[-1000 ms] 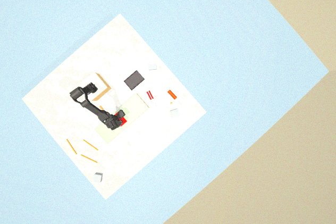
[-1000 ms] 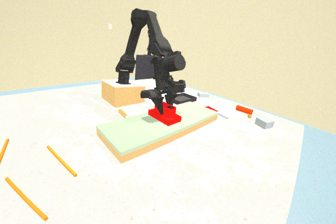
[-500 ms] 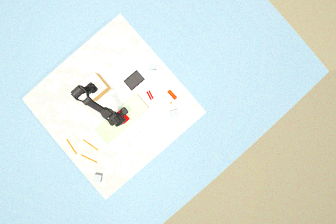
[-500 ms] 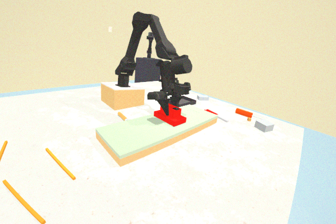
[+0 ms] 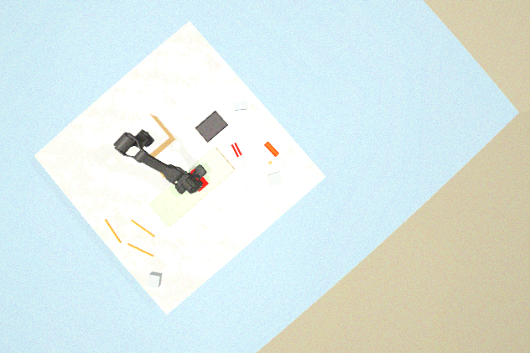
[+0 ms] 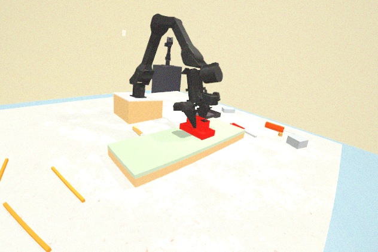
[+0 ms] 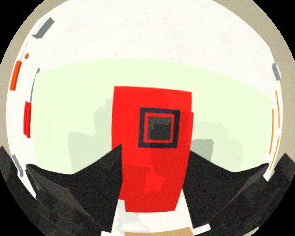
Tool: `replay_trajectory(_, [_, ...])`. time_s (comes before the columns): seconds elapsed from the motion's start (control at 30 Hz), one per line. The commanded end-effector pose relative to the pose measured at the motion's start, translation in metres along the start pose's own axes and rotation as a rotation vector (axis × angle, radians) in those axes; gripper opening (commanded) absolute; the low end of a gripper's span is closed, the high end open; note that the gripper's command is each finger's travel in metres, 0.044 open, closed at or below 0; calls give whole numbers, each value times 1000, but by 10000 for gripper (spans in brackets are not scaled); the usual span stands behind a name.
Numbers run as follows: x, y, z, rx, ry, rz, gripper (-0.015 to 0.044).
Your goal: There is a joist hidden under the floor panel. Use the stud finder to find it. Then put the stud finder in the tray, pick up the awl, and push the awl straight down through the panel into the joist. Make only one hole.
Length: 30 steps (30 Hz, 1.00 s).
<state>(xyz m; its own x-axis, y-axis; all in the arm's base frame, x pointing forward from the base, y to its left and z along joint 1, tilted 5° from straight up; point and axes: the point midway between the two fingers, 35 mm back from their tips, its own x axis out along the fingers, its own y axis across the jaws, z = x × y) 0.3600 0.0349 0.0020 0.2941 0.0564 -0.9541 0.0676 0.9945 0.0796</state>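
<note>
Over the pale green floor panel (image 5: 171, 208) (image 6: 152, 151) (image 7: 65, 100), right of its middle in the exterior view, the gripper (image 6: 200, 121) (image 7: 152, 175) points down with its jaws clamped on the red stud finder (image 5: 202, 182) (image 6: 200, 127) (image 7: 152, 100). The stud finder's wide base looks to be on the panel or just above it; contact is hard to make out. A black square frame marks its top. On the far side lies the dark tray (image 5: 211, 126) (image 6: 215, 114), partly behind the gripper in the exterior view. To the right, the orange-red cylinder (image 5: 271, 148) (image 6: 274, 126) (image 7: 15, 75), perhaps the awl's handle, lies near a grey block (image 5: 274, 178) (image 6: 296, 140) (image 7: 43, 28).
</note>
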Motion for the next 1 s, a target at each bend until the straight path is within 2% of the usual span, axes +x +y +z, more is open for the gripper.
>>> replay_trajectory(0.0, [0,14,1,-5,0,11,0])
replay_trajectory(0.97, [-2,81,1,-4,0,17,0])
